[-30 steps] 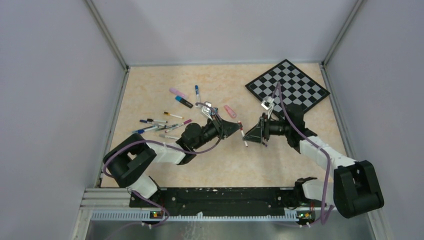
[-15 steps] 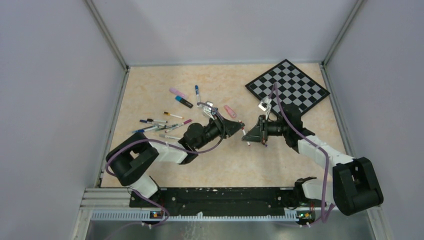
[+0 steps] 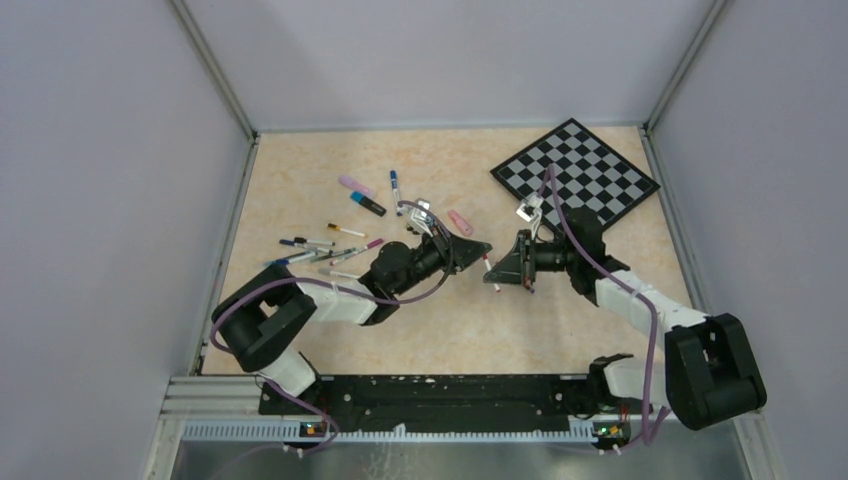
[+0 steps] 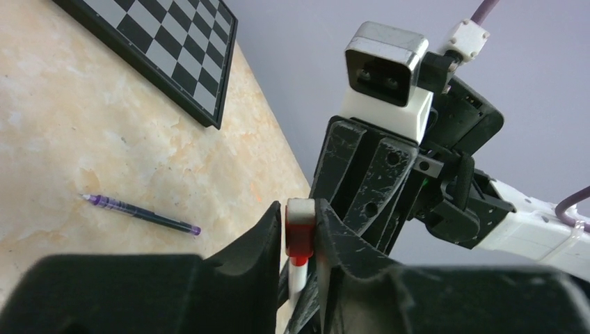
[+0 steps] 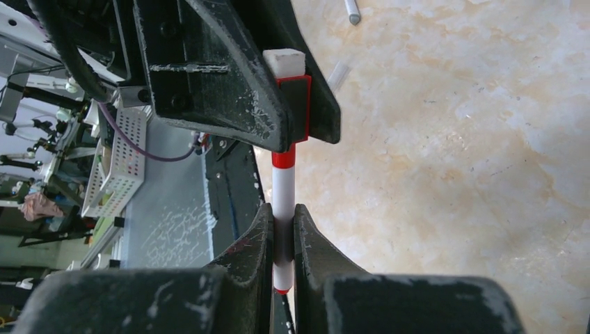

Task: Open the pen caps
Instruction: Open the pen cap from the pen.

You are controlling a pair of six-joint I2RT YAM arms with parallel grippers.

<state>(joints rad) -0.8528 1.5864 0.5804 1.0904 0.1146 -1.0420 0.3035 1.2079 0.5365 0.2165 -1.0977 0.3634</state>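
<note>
Right wrist view: the right gripper point(image 5: 282, 224) is seen closed narrow on the barrel of a thin white plastic marker with red bands point(image 5: 282, 186). The hold is taken low on the body, so the capped end is left free. That end, a stubby red plastic cap with a white plug point(image 5: 294, 104), is pinched tight between the black fingers of the left gripper point(image 4: 300, 233).

The marker is held clear of the beige marbled tabletop point(image 3: 300, 180) and stretched between the two arms. The opposed holds look chosen so that a straight pull along its length can part cap from barrel. No gap is made out at the joint, so the cap is judged to be on yet.

Further out, a scatter of thin loose pens point(image 3: 320, 250) is left lying on the left of the table, apparently awaiting their turn. A small pink cylinder point(image 3: 460, 222) is spotted just beyond the grippers. A slim purple pen point(image 4: 139, 212) lies near the black-and-white chessboard point(image 3: 575, 170), which is kept well aside at the far right corner.
</note>
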